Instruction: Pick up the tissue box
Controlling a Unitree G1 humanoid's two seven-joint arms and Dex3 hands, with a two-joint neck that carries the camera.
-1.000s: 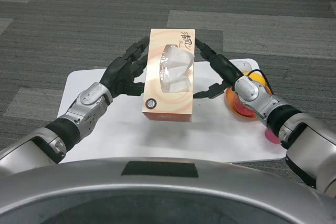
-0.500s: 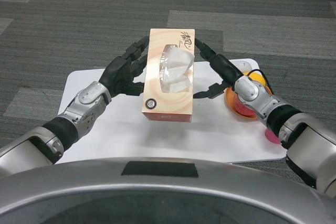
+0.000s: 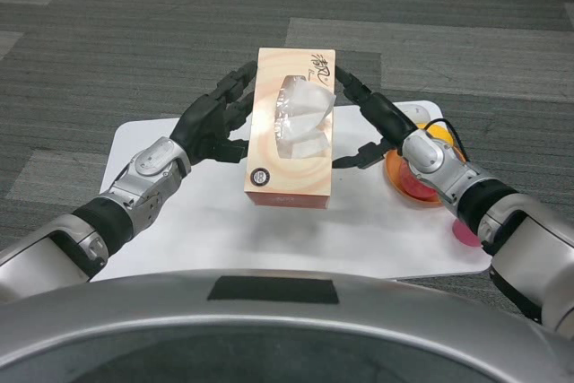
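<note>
The tissue box (image 3: 291,127) is a tall peach and cream carton with white tissue poking from its top slot. It hangs above the white table (image 3: 206,221), its shadow on the tabletop below. My left hand (image 3: 215,118) presses its fingers against the box's left side. My right hand (image 3: 372,118) presses the box's right side, thumb lower down. Both hands hold the box between them.
An orange bowl (image 3: 421,177) with pink contents sits on the table's right part, under my right forearm. A pink round object (image 3: 465,232) lies near the table's right front edge. Grey carpet surrounds the table.
The box and both hands have shifted very slightly to the right. The hold is unchanged.
</note>
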